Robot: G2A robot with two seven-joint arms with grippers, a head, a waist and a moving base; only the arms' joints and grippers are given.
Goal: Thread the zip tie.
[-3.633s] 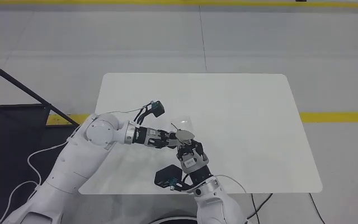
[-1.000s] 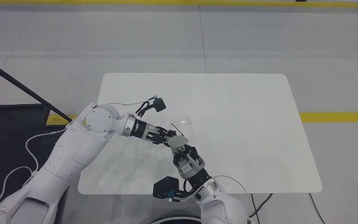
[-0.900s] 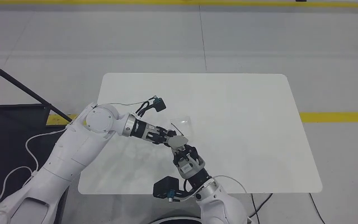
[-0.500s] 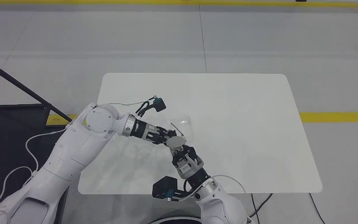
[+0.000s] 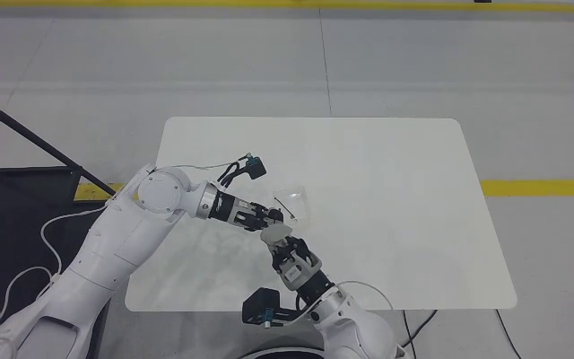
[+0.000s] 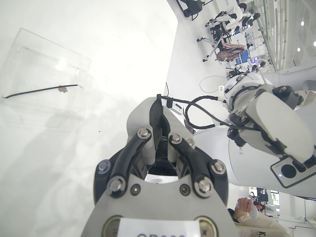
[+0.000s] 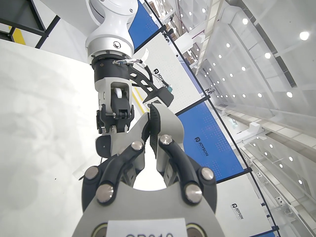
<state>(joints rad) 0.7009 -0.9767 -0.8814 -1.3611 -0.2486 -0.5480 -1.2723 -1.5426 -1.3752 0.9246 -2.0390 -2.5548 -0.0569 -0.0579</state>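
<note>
Black zip tie point(image 6: 40, 90) on clear sheet point(image 6: 49, 57); left jaws, right jaws both closed, holding another between them.

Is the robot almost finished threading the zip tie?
Not nearly. Nothing looks threaded: one black zip tie lies straight across the clear plate, not looped. Another is in hand: the left pincer and right pincer are both shut on it. Left: threading it.

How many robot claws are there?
2. The left claw is shut over the white table, beside the clear plate with a zip tie on it. The right claw, also shut, is close by, nearer the table's front edge.
</note>
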